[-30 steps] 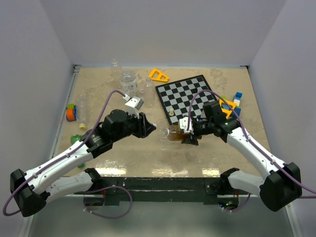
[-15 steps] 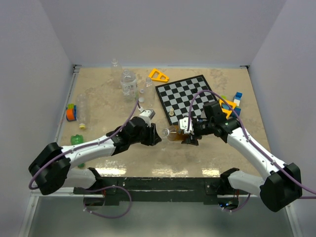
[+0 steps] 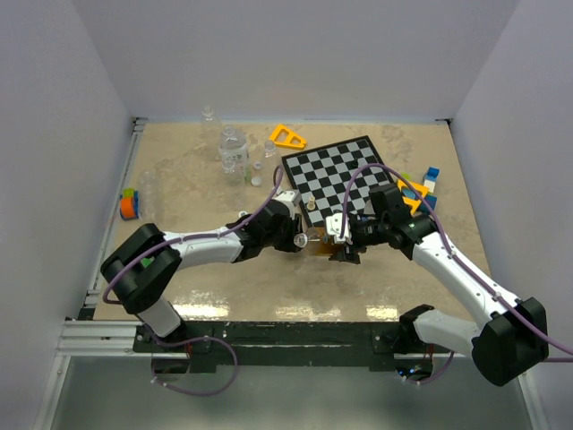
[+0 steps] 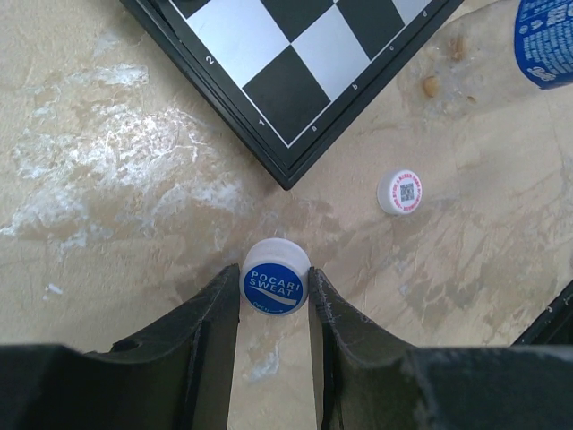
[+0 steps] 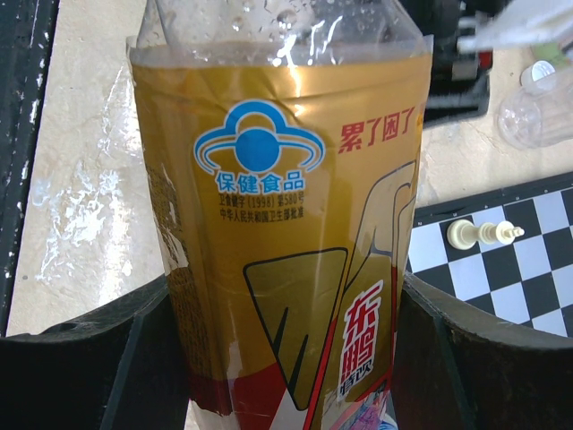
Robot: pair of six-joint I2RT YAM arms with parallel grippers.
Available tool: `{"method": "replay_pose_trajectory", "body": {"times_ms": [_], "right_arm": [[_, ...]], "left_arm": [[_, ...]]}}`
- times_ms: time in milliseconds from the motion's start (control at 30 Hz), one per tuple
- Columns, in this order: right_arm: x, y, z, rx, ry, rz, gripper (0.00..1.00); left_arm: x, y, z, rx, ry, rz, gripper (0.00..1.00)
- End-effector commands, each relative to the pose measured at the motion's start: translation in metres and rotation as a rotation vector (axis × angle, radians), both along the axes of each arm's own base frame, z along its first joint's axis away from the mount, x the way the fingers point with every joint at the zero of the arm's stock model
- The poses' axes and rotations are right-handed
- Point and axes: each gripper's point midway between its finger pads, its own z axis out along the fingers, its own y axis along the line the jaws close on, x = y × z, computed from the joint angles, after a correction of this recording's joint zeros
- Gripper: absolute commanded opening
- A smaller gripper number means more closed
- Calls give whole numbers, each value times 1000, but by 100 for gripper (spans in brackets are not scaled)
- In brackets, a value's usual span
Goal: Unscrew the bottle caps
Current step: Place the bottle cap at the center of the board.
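A blue-topped white cap (image 4: 276, 278) printed POCARI SWEAT sits between my left gripper's (image 4: 274, 294) fingertips, top facing the camera, low over the table; both fingers touch its sides. In the top view the left gripper (image 3: 294, 238) is by the chessboard's near-left corner. My right gripper (image 3: 346, 245) is shut on the amber-brown bottle (image 3: 320, 242), held lying with its neck towards the left gripper. In the right wrist view the bottle (image 5: 277, 206) fills the space between the fingers of the gripper (image 5: 282, 358); its neck is out of frame. A white cap with red print (image 4: 400, 192) lies on the table nearby.
The chessboard (image 3: 345, 175) carries a pale chess piece (image 5: 482, 235). A clear blue-label bottle (image 3: 234, 150), a small yellow-orange bottle (image 3: 270, 146), loose caps (image 3: 257, 179), a yellow triangle (image 3: 288, 136) and coloured blocks (image 3: 421, 188) lie around. A blue-printed object (image 4: 546, 40) is at the left wrist view's edge.
My left arm has swung right and stretched out low, carrying the cap from mid-table to the chessboard's near-left corner beside the bottle's neck. The right arm and bottle have stayed put.
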Motion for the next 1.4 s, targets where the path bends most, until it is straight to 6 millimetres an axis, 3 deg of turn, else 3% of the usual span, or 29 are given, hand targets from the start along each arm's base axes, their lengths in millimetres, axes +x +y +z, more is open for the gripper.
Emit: {"method": "replay_pose_trajectory", "body": {"times_ms": [0, 267, 433, 667, 1067, 1367], "right_arm": [[-2, 4, 17, 37, -38, 26, 6], [-2, 4, 17, 37, -38, 26, 6], [-2, 4, 16, 36, -36, 26, 6], [-2, 4, 16, 36, -36, 26, 7], [-3, 5, 17, 40, -34, 33, 7], [-4, 9, 22, 62, -28, 53, 7]], "left_arm": [[13, -22, 9, -50, -22, -7, 4], [15, -21, 4, -28, -15, -1, 34], [11, -17, 10, -34, -25, -6, 50], [3, -7, 25, -36, -42, -12, 59], [-50, 54, 71, -139, -181, -48, 82], [-90, 71, 138, -388, -410, -166, 96]]}}
